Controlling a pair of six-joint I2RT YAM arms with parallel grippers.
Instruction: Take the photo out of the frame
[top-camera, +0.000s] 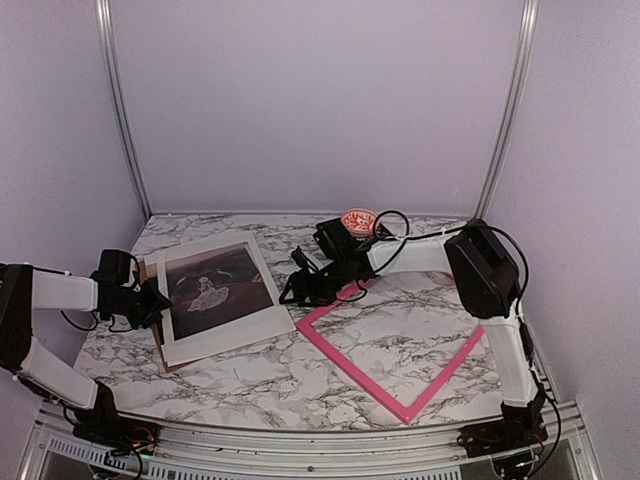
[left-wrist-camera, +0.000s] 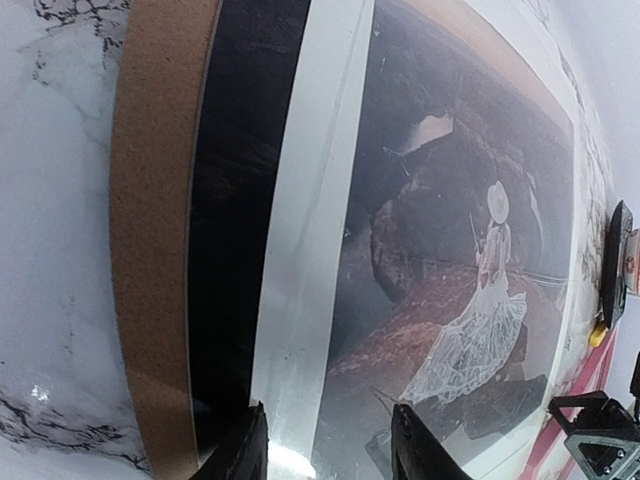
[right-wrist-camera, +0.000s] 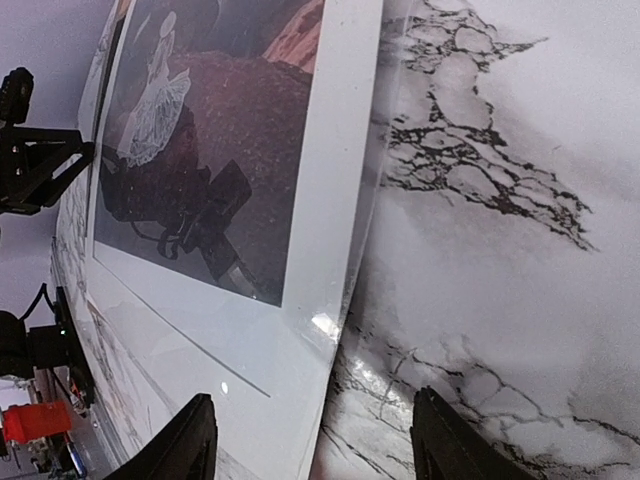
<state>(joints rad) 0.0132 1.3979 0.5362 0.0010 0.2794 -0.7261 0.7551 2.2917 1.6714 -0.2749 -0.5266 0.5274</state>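
Observation:
The photo (top-camera: 215, 290), a dark scene with a white-dressed figure and white margins, lies at the table's left on a brown backing board (top-camera: 163, 352). A glossy clear sheet seems to cover it. The pink frame (top-camera: 400, 350) lies empty to its right. My left gripper (top-camera: 150, 302) is open at the photo's left edge; in the left wrist view (left-wrist-camera: 325, 450) the white margin (left-wrist-camera: 300, 250) runs between its fingers, beside the board (left-wrist-camera: 150, 250). My right gripper (top-camera: 300, 285) is open at the photo's right edge; in the right wrist view (right-wrist-camera: 320, 450) that edge (right-wrist-camera: 340, 200) lies between its fingers.
A small round red-and-white object (top-camera: 358, 220) sits at the back of the marble table (top-camera: 250, 380). Black cables (top-camera: 395, 225) loop over the right arm. Walls and metal posts close in the back and sides.

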